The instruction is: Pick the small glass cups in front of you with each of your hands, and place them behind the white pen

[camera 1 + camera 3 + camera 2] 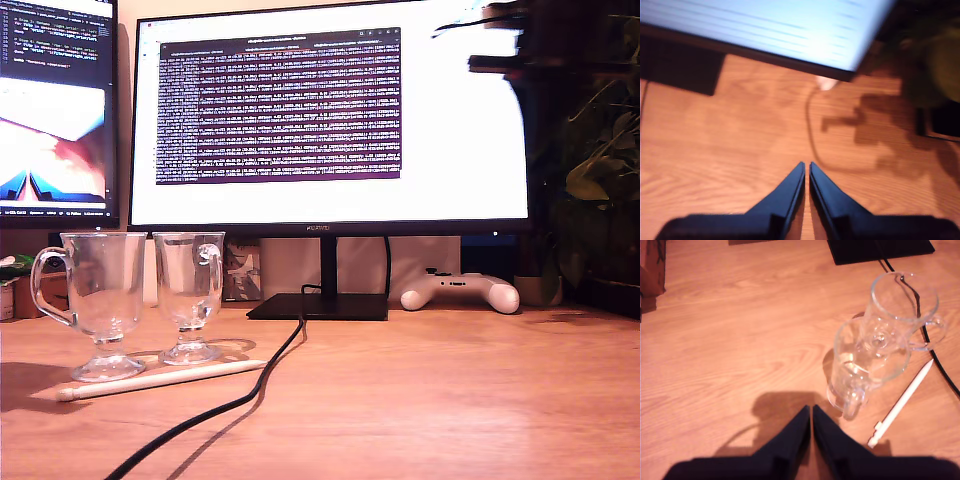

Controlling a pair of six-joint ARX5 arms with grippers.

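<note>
Glass cups (100, 300) (188, 295) stand just behind the white pen (160, 379) on the bench (450, 400); our first claw (811, 412) and second claw (807, 167) both clenched, empty; a low retreat risks clipping the nearer rim and toppling it.

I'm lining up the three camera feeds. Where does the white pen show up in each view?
Exterior view: the white pen lies on the desk toward the exterior view's left, in front of the two glass cups.
First wrist view: the pen lies beside the cups, with the black cable on its other side.
Second wrist view: not in it.
Shared landmark: the black cable.
</note>
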